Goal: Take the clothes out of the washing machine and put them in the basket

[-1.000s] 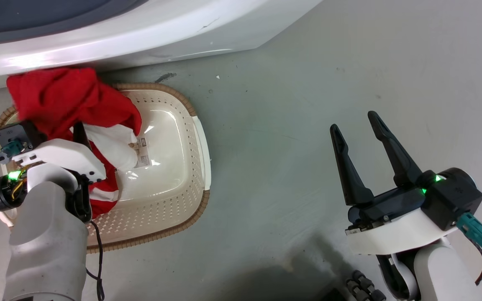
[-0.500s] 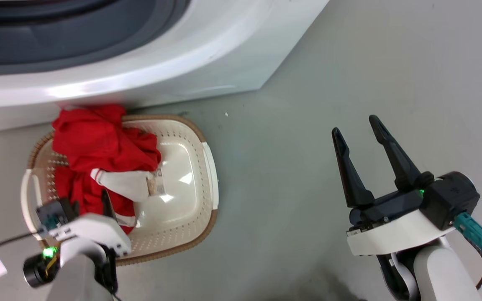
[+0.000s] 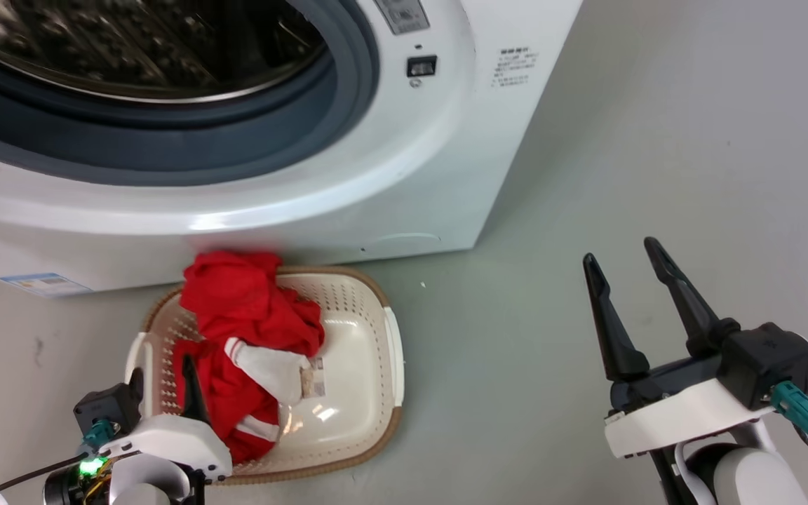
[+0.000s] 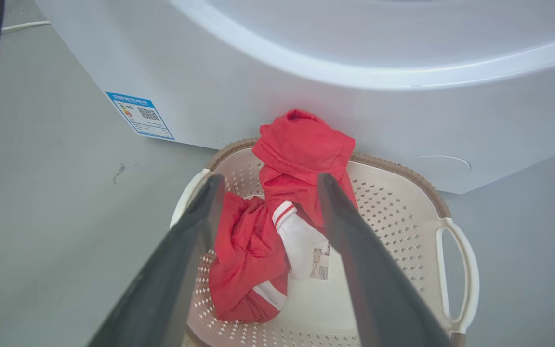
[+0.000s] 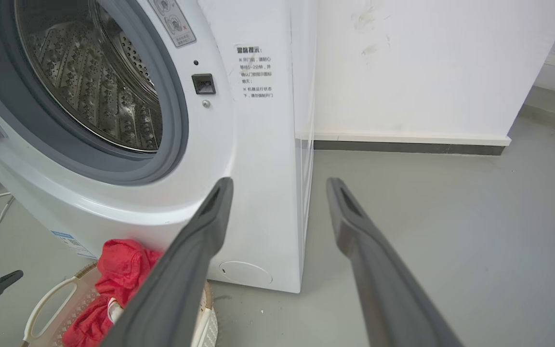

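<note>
The clothes (image 3: 250, 330) lie heaped in the left half of the basket (image 3: 395, 354), their top fold seemingly touching the washing machine (image 3: 390, 175) behind it on the grey floor (image 3: 551, 210), while my left end effector (image 4: 270, 193), by the basket's near rim, and my right end effector (image 3: 620, 250) both gape empty.

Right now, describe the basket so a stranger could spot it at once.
Start at the white washing machine; the basket sits on the floor below its porthole. It's cream, perforated plastic with a brown rim, and holds the red clothes.
</note>
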`<state>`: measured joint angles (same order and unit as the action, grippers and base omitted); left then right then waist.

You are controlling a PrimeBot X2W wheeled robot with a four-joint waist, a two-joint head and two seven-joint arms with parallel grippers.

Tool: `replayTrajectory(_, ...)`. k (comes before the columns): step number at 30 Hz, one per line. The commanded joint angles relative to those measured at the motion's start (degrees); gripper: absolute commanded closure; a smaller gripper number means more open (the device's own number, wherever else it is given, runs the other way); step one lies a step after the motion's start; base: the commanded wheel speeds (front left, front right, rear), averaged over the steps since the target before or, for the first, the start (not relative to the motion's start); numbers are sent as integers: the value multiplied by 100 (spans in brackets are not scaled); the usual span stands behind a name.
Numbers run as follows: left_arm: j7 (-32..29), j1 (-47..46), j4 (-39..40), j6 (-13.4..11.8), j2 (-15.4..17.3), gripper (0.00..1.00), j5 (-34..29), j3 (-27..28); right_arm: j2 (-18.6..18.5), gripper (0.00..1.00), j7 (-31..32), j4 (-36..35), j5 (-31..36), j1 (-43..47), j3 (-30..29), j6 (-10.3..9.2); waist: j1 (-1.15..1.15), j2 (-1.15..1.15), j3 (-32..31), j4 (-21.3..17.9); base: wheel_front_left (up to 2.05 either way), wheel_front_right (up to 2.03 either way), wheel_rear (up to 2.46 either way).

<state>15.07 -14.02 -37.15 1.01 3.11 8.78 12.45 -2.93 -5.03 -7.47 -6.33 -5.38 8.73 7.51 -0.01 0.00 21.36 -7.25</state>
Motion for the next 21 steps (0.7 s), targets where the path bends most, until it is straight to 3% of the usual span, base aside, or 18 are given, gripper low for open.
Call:
replayTrajectory(1, 15, 133, 192, 33, -22, 0, -48, -83, 10, 0, 26, -44, 58, 94, -56, -4, 1, 0, -344, 209, 0, 0, 0)
replayTrajectory(9, 15, 444, 1087, -65, -24, 0, 10, -614, 10, 0, 163, -75, 109, 362, -255, -4, 1, 0, -901, 333, 0, 0, 0)
replayTrajectory(21, 15, 812, 2372, -147, -26, 0, -408, -1066, 10, 0, 283, -88, 185, 787, -448, -4, 1, 0, -1677, 514, 0, 0, 0)
